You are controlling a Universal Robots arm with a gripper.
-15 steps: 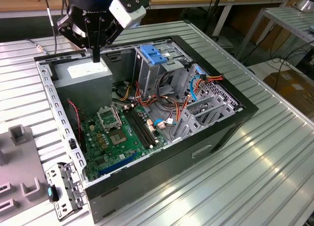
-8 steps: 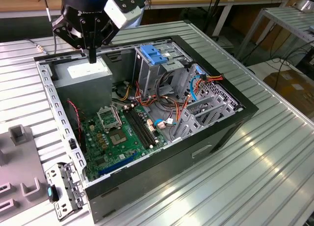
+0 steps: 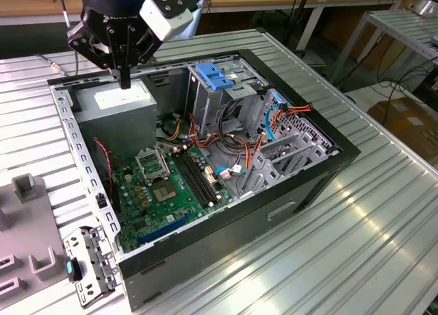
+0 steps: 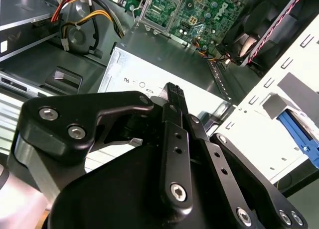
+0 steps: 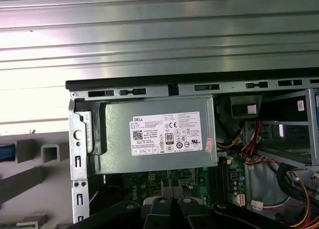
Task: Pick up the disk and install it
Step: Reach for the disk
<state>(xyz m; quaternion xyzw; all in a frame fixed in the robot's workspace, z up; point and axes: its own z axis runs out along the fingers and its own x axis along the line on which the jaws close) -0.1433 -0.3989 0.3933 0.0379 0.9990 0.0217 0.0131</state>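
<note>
Disk [image 4: 298, 134] sits outside the case [image 3: 301, 185], apart from the end effector [image 4: 175, 92]

The tool [image 3: 125, 82] has open room above the power supply box [image 3: 120, 104]; drive cage [image 3: 205, 104] and cables [image 3: 241, 148] crowd beside.

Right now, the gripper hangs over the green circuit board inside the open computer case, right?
No. The gripper hangs over the grey power supply box, not the green circuit board, inside the open computer case, as the exterior view shows.

The arm [image 3: 113, 10] points its claw [image 3: 125, 83] straight down, fingers [image 4: 174, 97] pressed together
</note>
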